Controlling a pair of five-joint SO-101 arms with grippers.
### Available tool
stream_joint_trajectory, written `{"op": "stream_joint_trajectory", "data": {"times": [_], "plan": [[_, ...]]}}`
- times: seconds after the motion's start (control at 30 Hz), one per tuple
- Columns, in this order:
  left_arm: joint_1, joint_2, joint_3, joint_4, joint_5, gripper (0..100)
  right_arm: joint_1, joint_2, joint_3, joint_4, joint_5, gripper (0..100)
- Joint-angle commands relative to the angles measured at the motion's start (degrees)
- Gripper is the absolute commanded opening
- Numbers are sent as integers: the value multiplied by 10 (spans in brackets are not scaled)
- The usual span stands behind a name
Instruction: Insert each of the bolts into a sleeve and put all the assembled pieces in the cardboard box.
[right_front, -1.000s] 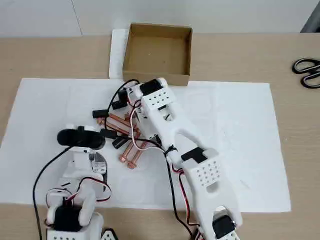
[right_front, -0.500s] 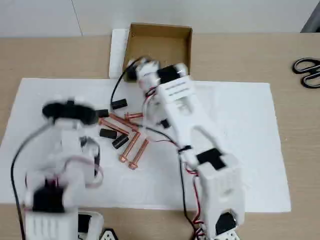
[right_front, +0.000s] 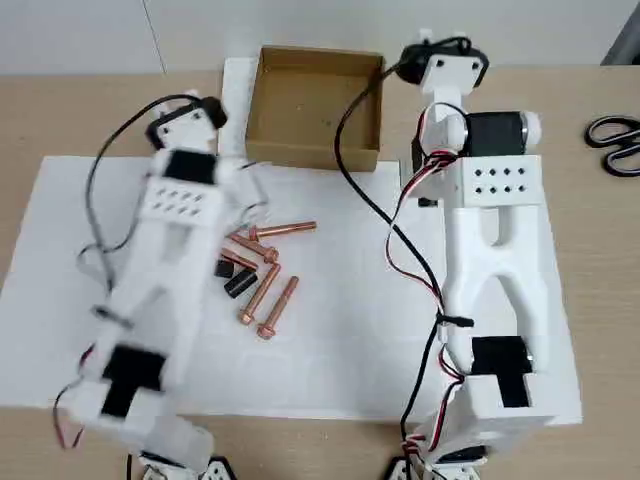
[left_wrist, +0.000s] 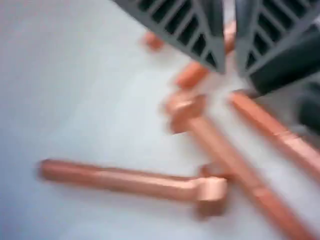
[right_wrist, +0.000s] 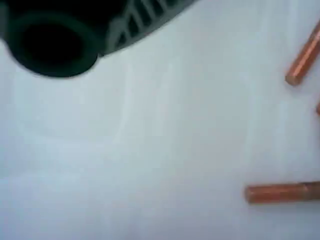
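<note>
At the upper middle of the counter (right_front: 60, 110) sits the cardboard box (right_front: 262, 105), with the right arm's black cable (right_front: 347, 130) draped across its right corner. Just right of it, the right claw (right_front: 424, 190) grips a black sleeve (right_wrist: 50, 47). The left claw (left_wrist: 229, 70), a narrow slit, hangs over copper bolts (right_front: 283, 229) and loose sleeves (right_front: 238, 283) on white paper (right_front: 340, 330). Scissors (right_front: 615, 143) lie far right.

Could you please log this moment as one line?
left gripper nearly closed over copper bolts | right gripper holds black tubular sleeve | brown cardboard box empty
</note>
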Motion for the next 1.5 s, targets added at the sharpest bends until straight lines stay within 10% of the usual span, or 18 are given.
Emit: {"op": "stream_joint_trajectory", "data": {"times": [0.0, 0.33, 0.7, 1.2, 1.47], "plan": [[37, 50, -81, -18, 106, 7, 26, -33, 9, 1, -6, 7], [25, 151, -92, -90, 452, 8, 31, -31, 40, 0, -6, 7], [8, 276, -177, -85, 491, 224, 29, -31, 40, 1, -5, 7], [-6, 283, -307, -12, 503, 225, 29, -31, 46, 4, -5, 7], [33, 287, -390, 156, 526, 225, 29, -30, 46, 3, -5, 7]]}}
